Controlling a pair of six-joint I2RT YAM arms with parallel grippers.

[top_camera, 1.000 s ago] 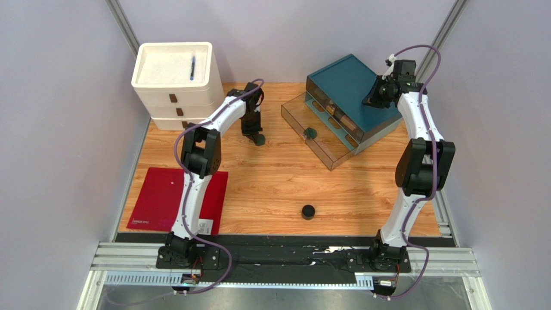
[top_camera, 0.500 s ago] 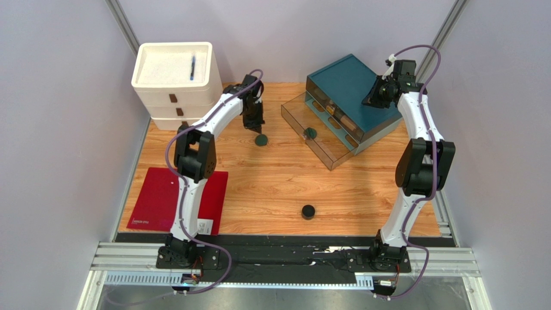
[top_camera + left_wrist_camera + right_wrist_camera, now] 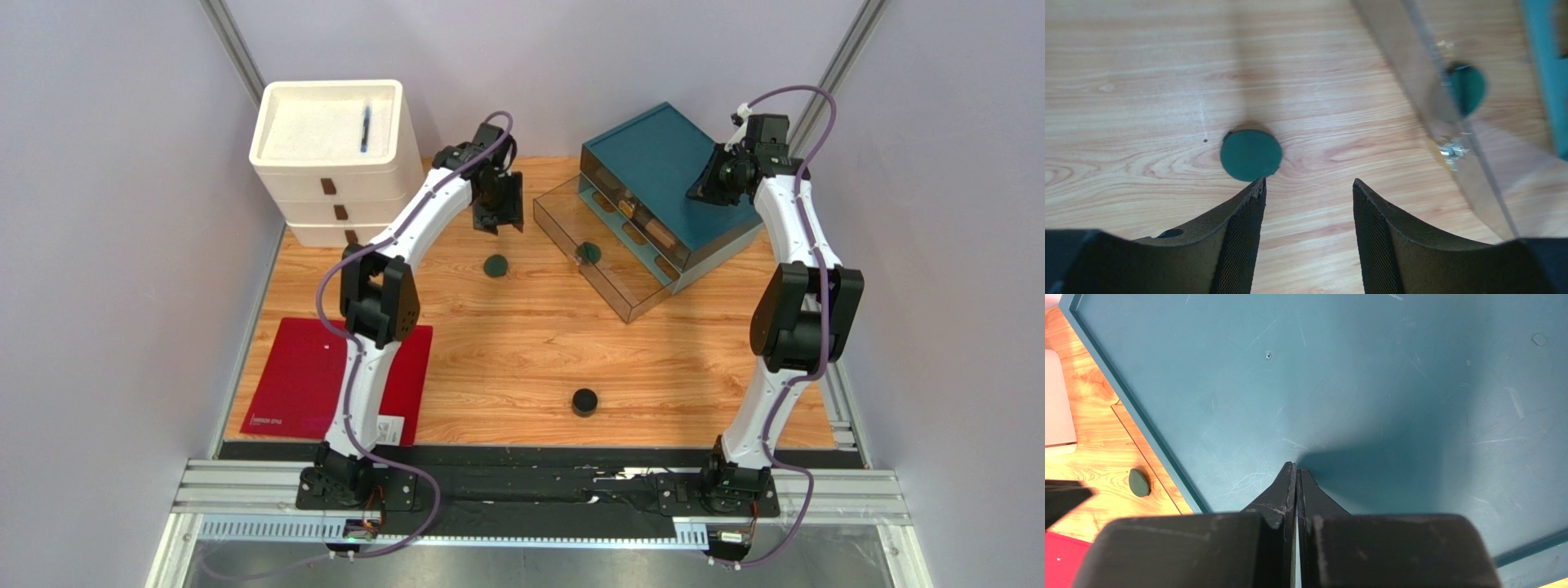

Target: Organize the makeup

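- Top external: Found one dark-green disc [image 3: 496, 265] lying loose toward the middle of the far edge of the desk [image 3: 515, 331]. Found a second disc [image 3: 588, 252] inside the pulled-out clear drawer [image 3: 558, 211] of the teal organizer [image 3: 662, 153] at the far right corner. Spotted a black round jar [image 3: 585, 401] standing alone by the middle of the near edge. Glimpsed small beige shapes [image 3: 650, 233] in the organizer's upper drawers, too small to name. Judged the job partway done: one disc stowed, a disc and the jar not yet put away. Placed the left pincer [image 3: 493, 208] above the desk just beyond the loose disc and apart from it, and the right pincer [image 3: 715, 181] over the organizer's top.
- Left wrist: Showed what the overhead view could not, namely the left pincer [image 3: 1309, 184] spread wide and empty. Caught the loose disc [image 3: 1250, 155] flat on the wood just ahead of one fingertip, not between the two. Made out the stowed disc [image 3: 1467, 89] through the clear drawer wall. Missed the jar altogether.
- Right wrist: Revealed the right pincer [image 3: 1296, 468] closed tight on nothing, tips at the organizer's scratched top [image 3: 1413, 386]. Picked up one green disc [image 3: 1139, 482] at the left margin, but could not tell which.
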